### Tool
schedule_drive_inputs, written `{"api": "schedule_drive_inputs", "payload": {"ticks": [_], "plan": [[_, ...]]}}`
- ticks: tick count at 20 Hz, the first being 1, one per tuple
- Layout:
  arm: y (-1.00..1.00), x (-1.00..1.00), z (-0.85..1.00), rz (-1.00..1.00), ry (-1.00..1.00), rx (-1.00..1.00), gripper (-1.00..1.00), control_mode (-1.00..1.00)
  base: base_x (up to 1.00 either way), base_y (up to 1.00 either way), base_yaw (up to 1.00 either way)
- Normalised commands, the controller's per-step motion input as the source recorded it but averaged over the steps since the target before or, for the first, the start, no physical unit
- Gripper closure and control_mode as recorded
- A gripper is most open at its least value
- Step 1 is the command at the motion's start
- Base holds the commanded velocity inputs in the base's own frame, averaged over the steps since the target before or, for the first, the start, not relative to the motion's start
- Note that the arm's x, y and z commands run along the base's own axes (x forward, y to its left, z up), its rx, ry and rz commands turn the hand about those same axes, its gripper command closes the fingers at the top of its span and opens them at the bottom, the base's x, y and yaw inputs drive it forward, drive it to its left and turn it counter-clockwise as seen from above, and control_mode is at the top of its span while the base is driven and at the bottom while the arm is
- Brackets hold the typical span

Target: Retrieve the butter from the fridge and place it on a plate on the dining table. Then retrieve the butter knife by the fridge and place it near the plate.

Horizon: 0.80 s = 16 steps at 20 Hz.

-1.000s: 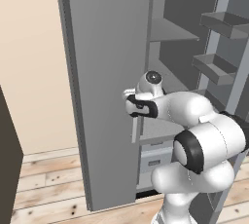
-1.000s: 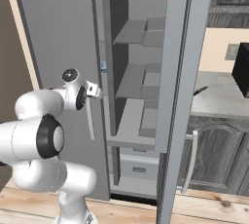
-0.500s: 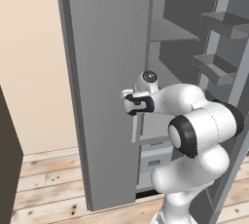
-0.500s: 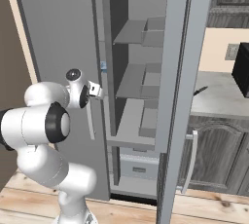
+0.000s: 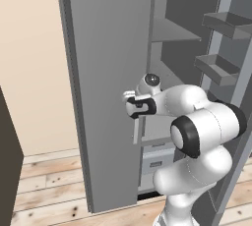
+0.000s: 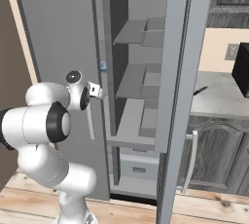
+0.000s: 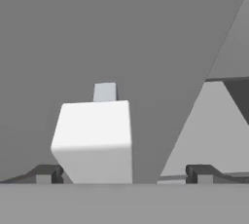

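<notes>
Reaching out at the fridge (image 5: 98,72), the gripper (image 5: 131,106) sits right by the top of the pale bar handle (image 5: 138,132) on the left door. Its two fingers are wide apart and hold nothing. In the hand view the white top block of the handle (image 7: 92,135) stands between the two dark finger tips (image 7: 46,174), closer to one tip than the other.

The right door (image 6: 182,72) is open, and grey shelves (image 6: 136,79) show inside. The butter cannot be seen on them from here. It may sit behind the left door or deep on a shelf. A small dark thing that looks like the butter knife (image 6: 200,90) lies on the grey counter (image 6: 219,96) just past the open door.

The step looks like getting the left door open. To do it well, the robot should slide the gripper sideways a little so the bar is in the middle of the gap. Then it should squeeze the fingers shut on the bar, not on the door face. After that, it should pull in a curve that follows the hinge, not straight back. A straight pull could make the fingers slip off. It should go slowly, so the elbow does not bump the door.
</notes>
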Motion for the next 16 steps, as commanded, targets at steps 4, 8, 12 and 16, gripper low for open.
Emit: {"api": "schedule_drive_inputs", "payload": {"ticks": [4, 8, 12, 16], "plan": [[0.15, 0.27, -0.32, 0.00, 0.00, 0.00, -1.00, -1.00, 0.00, 0.00, 0.00], [0.24, 0.30, -0.29, 0.00, 0.00, 0.00, 1.00, -1.00, 0.00, 0.00, 0.00], [0.15, 0.20, -0.21, 0.00, 0.00, 0.00, 1.00, -1.00, 0.00, 0.00, 0.00], [0.26, 0.09, -0.06, -0.01, 0.00, 0.00, 1.00, -1.00, 0.00, 0.00, 0.00]]}}
